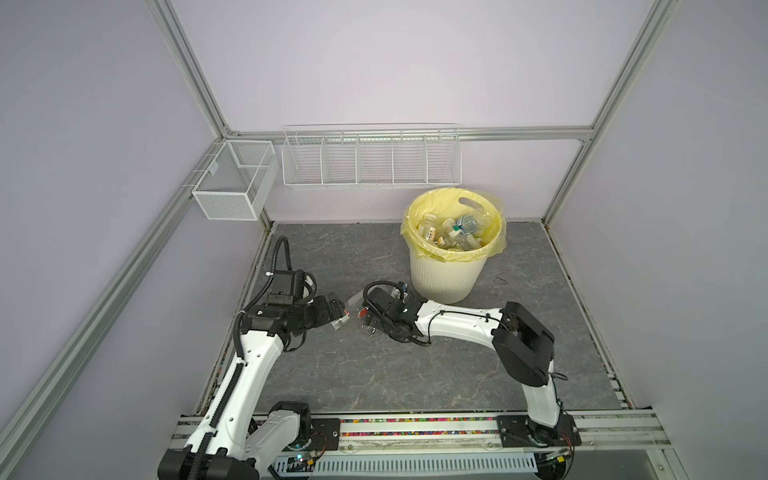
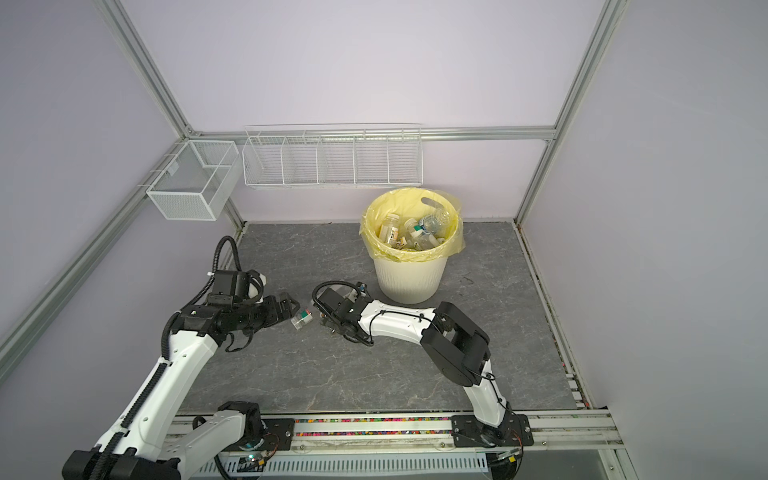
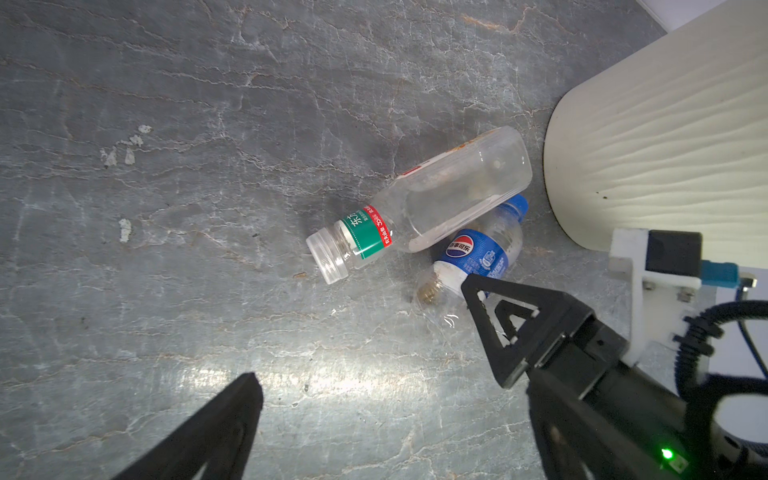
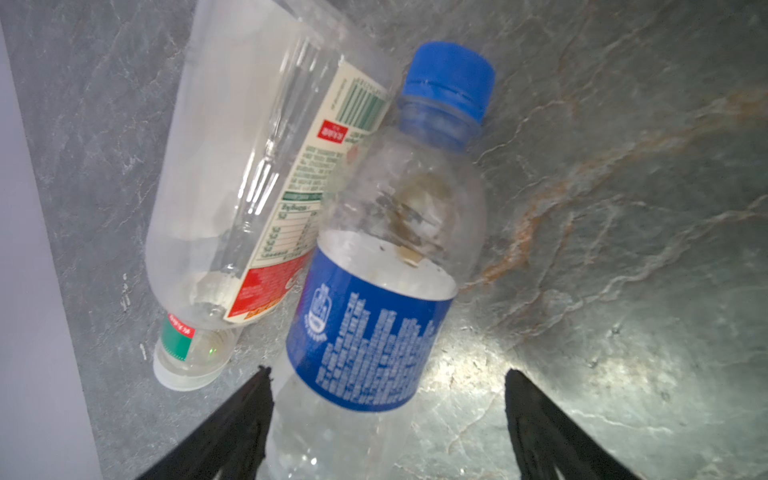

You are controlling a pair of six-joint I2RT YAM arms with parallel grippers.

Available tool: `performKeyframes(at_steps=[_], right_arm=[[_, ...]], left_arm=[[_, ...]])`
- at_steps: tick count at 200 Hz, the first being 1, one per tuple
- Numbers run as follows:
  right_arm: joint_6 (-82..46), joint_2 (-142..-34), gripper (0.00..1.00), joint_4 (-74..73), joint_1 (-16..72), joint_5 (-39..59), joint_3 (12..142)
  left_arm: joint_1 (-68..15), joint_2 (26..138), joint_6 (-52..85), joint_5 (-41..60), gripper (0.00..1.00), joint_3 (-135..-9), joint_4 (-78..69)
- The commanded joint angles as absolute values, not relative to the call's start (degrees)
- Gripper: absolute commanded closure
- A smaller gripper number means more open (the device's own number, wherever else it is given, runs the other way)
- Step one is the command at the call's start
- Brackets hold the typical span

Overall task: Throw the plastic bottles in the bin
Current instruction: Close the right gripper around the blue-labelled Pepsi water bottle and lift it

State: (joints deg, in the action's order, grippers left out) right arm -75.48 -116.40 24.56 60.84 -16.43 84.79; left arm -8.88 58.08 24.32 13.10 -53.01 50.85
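- Bin [image 1: 446, 278]: yellow-lined, stood on the desk [image 1: 374, 374]; several bottles [image 1: 451, 233] are held inside.
- Clear bottle [image 3: 419, 208], green-and-red neck band: laid flat just beside the bin's foot.
- Blue-labelled bottle [image 4: 374, 299]: laid against the clear bottle, cap toward the bin; its base is bracketed by the right hand [image 4: 386, 372], fingers spread, not clamped.
- Left hand [image 2: 293, 307]: spread, empty, near the clear bottle's cap.

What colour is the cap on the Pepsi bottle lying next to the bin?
Blue; the cap of the Pepsi bottle shows best in the right wrist view.
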Motion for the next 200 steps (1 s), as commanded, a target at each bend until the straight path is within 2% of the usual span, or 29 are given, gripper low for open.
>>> performKeyframes(at_steps=[1, 24, 90, 200], right_arm=[[-77.87, -117.81, 0.11, 26.66, 60.49, -16.44, 86.35], [-78.11, -118.71, 0.11, 27.15, 60.46, -16.35, 87.20], [-79.71, -119.42, 0.00, 26.89, 60.37, -17.05, 86.71], [-79.51, -119.35, 0.15, 25.35, 60.78, -17.16, 83.88]], left_arm=[[-8.53, 57.61, 23.55, 13.25, 0.00, -52.36, 50.59], [-8.52, 57.56, 23.55, 13.37, 0.00, -52.33, 50.62], [-8.52, 57.10, 23.57, 14.16, 0.00, -52.18, 50.36], [-8.53, 56.97, 23.47, 14.06, 0.00, -52.17, 50.44]])
